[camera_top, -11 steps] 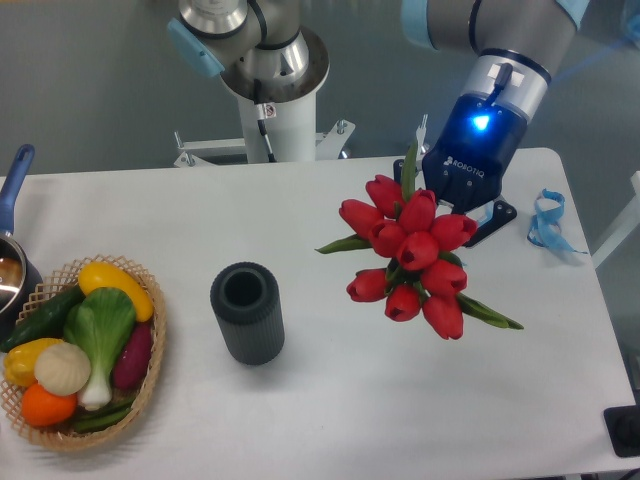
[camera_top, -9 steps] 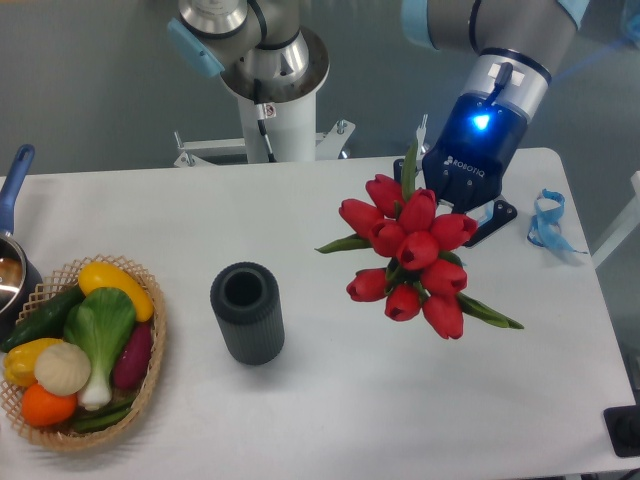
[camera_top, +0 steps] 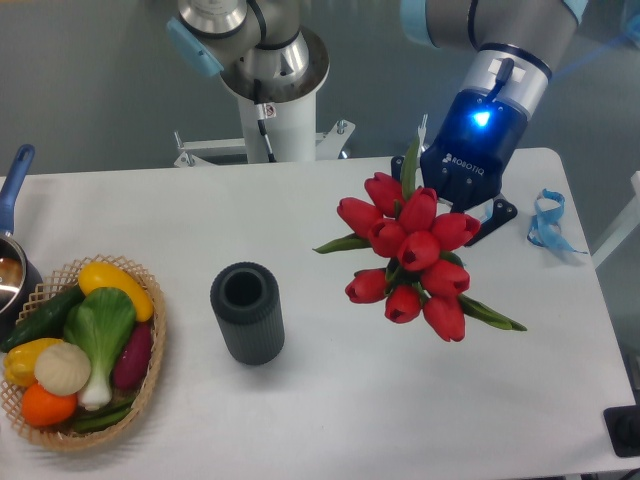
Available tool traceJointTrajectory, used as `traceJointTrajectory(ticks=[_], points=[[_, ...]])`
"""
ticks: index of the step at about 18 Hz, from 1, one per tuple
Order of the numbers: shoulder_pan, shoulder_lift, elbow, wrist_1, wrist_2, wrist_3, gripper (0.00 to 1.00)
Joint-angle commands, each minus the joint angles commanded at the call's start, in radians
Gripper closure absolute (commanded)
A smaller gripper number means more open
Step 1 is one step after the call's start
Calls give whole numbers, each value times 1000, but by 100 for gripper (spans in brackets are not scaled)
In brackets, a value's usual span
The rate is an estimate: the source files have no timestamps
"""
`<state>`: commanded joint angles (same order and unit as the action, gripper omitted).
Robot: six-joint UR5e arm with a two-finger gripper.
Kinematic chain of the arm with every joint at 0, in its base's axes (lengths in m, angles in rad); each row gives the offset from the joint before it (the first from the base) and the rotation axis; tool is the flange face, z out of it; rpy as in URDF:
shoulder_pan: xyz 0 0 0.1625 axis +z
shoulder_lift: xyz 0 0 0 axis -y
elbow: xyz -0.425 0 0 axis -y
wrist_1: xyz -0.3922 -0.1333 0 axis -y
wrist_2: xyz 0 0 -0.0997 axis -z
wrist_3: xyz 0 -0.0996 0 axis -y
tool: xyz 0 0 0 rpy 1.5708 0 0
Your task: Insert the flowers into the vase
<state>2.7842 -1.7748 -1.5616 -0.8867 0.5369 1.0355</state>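
Note:
A bunch of red tulip flowers (camera_top: 412, 256) with green leaves hangs above the right half of the white table, blooms facing the camera. My gripper (camera_top: 449, 217), black with a blue light on its body, is behind the blooms and shut on the stems, which the flower heads mostly hide. One black finger (camera_top: 491, 220) shows at the right of the bunch. The vase (camera_top: 247, 312), a dark grey ribbed cylinder with an open round mouth, stands upright left of the bunch, well apart from it.
A wicker basket (camera_top: 146, 385) of colourful vegetables sits at the table's front left. A pot with a blue handle (camera_top: 14, 185) is at the left edge. A blue ribbon (camera_top: 547, 221) lies at the right rear. A second arm's white base (camera_top: 282, 120) stands behind the table.
The gripper and the bunch have shifted very slightly to the left. The vase and basket have not moved.

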Motion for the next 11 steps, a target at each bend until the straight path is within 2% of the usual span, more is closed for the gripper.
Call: traceJointTrajectory(ticks=[3,6,8,11], points=[[-24,-9,5,15,-2,2,70],[-60,-24,-1,75,-8,2,70],[-80,-32,-8,101,-75,2,70],[-84,-51,-12,104,-202,5,70]])
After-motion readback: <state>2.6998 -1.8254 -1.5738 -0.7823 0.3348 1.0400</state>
